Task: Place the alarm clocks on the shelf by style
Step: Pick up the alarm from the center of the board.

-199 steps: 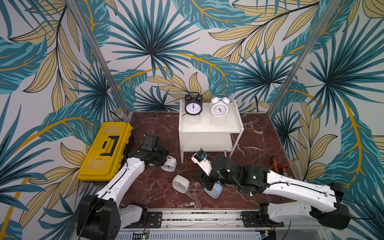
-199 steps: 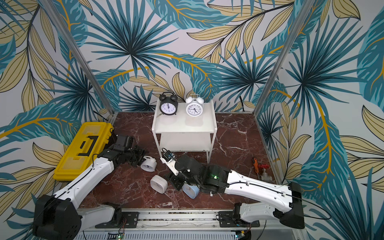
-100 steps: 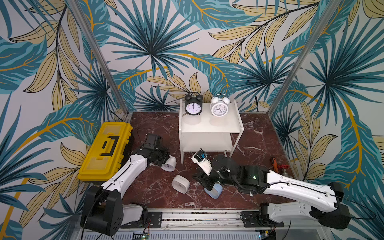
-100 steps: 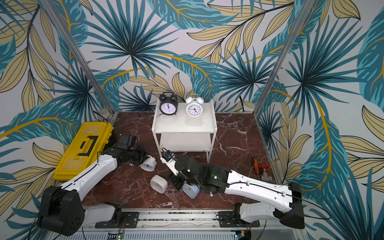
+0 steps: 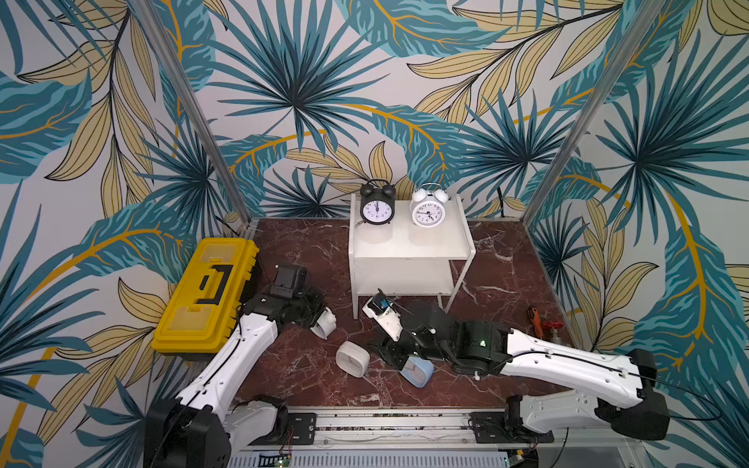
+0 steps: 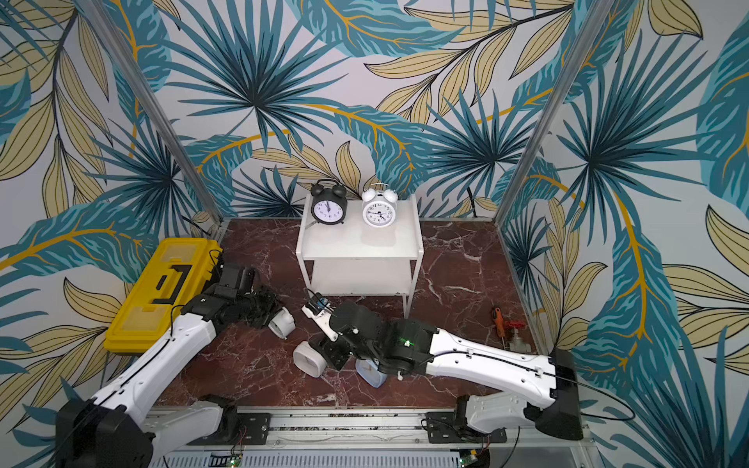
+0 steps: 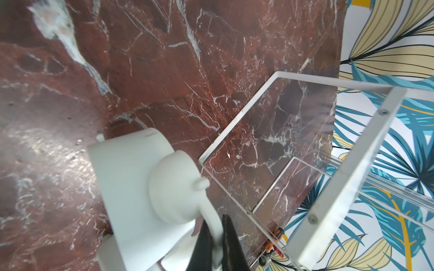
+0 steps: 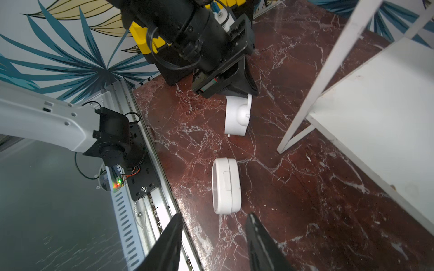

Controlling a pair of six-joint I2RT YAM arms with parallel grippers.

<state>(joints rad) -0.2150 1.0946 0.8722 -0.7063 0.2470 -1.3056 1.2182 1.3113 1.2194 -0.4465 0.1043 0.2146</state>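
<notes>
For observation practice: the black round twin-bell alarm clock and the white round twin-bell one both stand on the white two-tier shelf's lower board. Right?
Both top views show the black round twin-bell alarm clock and white round twin-bell clock on the white shelf, top board, not lower.

From above I can't see the fingertips of the left gripper (image 5: 318,319); its black body covers them where it meets another white clock (image 5: 326,324). In the left wrist view that clock's dial faces away and the picture's edge cuts off its base. The light blue clock (image 5: 418,371) lies half under the right arm (image 5: 446,344) (dial unreadable). The red-orange bits (image 5: 543,324) are too small to name.
</notes>
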